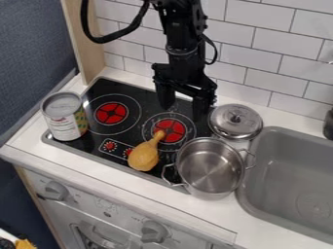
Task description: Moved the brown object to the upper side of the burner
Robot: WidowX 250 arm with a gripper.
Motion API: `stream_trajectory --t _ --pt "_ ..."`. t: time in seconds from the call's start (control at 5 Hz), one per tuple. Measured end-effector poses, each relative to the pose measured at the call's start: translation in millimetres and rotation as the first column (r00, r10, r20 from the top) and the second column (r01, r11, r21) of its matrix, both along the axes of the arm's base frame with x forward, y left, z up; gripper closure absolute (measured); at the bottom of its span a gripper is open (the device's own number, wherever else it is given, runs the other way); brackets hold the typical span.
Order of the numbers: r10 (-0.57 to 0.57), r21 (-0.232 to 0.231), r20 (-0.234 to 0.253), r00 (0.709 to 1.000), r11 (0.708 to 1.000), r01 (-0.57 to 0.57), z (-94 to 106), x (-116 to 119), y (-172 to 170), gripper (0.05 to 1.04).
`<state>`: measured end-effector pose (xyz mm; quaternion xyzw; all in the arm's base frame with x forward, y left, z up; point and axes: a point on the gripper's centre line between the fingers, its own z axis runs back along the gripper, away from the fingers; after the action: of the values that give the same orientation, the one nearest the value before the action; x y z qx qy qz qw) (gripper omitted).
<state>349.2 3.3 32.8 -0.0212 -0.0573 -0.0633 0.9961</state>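
- Oven knob (155, 232), bottom centre.
- Pot (209, 168), right of centre: upright, uncovered, bare metal bottom showing.
- Lid (228, 127), just above it, knob up.
- Can (65, 121), left: upright, closed top.
- Sink (283, 165), right edge: grey basin.
- Drumstick (143, 156), centre: golden brown, plump end down, thin end over the burner (175, 130).
- Tool (185, 103), above centre: spread wide.

can (65, 117) left on stove (133, 135), drumstick (144, 156) between it and pot (209, 168), lid (235, 122) behind pot, perhaps touching.
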Motion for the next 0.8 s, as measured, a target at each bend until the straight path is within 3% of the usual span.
stream_trajectory --t 0.4,0.6,0.8 --pt "0.047 0.008 -0.041 0.998 0.999 -0.046 -15.5 -5.9 4.3 0.083" --pt "0.104 0.061 -0.039 0.994 0.993 -0.101 -17.5 -7.0 18.5 0.083" --pt "0.143 0.081 -0.097 0.985 0.987 -0.136 -36.4 -13.9 28.6 0.083"
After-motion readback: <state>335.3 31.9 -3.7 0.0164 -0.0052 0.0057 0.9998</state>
